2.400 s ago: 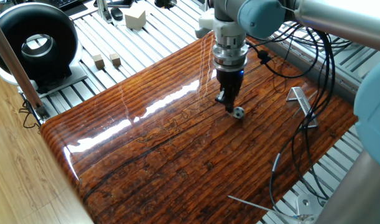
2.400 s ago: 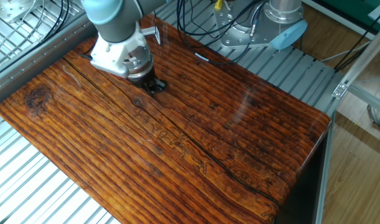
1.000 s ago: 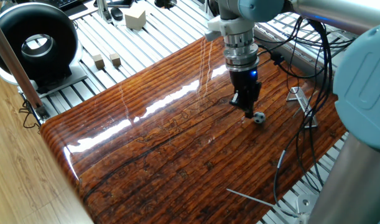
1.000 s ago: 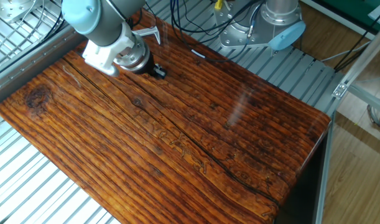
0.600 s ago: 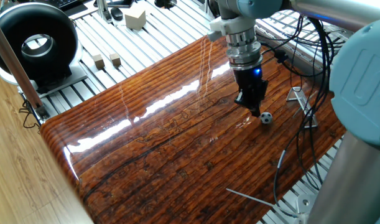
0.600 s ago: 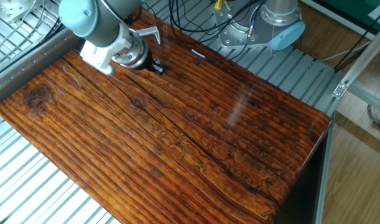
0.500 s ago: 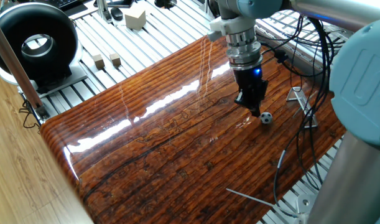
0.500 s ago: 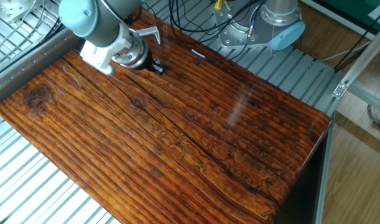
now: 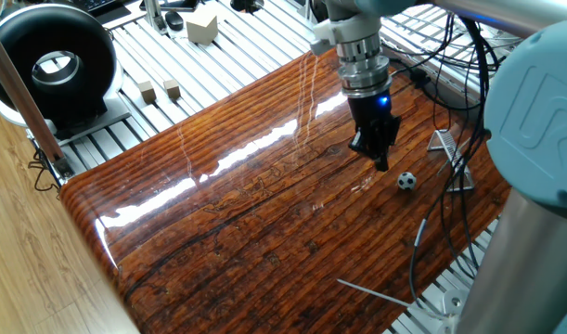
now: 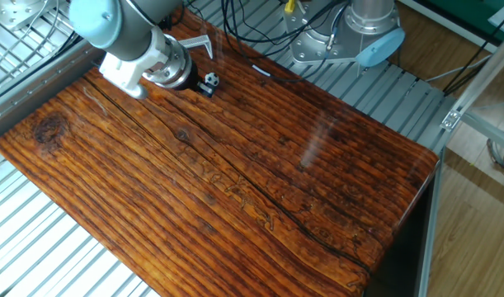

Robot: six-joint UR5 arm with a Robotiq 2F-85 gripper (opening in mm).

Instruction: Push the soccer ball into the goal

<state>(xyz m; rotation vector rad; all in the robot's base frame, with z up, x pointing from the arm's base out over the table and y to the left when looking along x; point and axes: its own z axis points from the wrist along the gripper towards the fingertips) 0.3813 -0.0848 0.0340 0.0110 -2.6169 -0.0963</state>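
A glossy, dark-grained wooden tabletop [image 9: 264,223] lies on a ribbed metal bench; pale wood flooring borders it in both views. In one fixed view a black ring device [image 9: 51,65] stands at upper left, with two small tan cubes [image 9: 160,90] just beside it on the bench and a larger pale cube [image 9: 201,26] farther back. A thin metal rod [image 9: 376,295] lies near the tabletop's lower right corner, and black cables [image 9: 450,139] drape over the right side.

The gripper [image 9: 380,160] points down at the tabletop, right of centre, a blue light glowing on its wrist. Its black jaws appear drawn close together with nothing between them, though the pictures do not show this clearly enough to tell for certain.

The ball [image 9: 407,181], black-and-white patterned, rests on the tabletop just beside the gripper tip, on its right and slightly nearer the camera, apart from it. The goal [image 9: 450,153], a small silver-grey frame, sits near the tabletop's right edge, close beyond the ball; ball and goal are not touching.

In the other fixed view the gripper [image 10: 195,84] is near the tabletop's far left corner, the ball [image 10: 212,80] just beside its tip, and the goal [image 10: 198,43] a little beyond at the edge.
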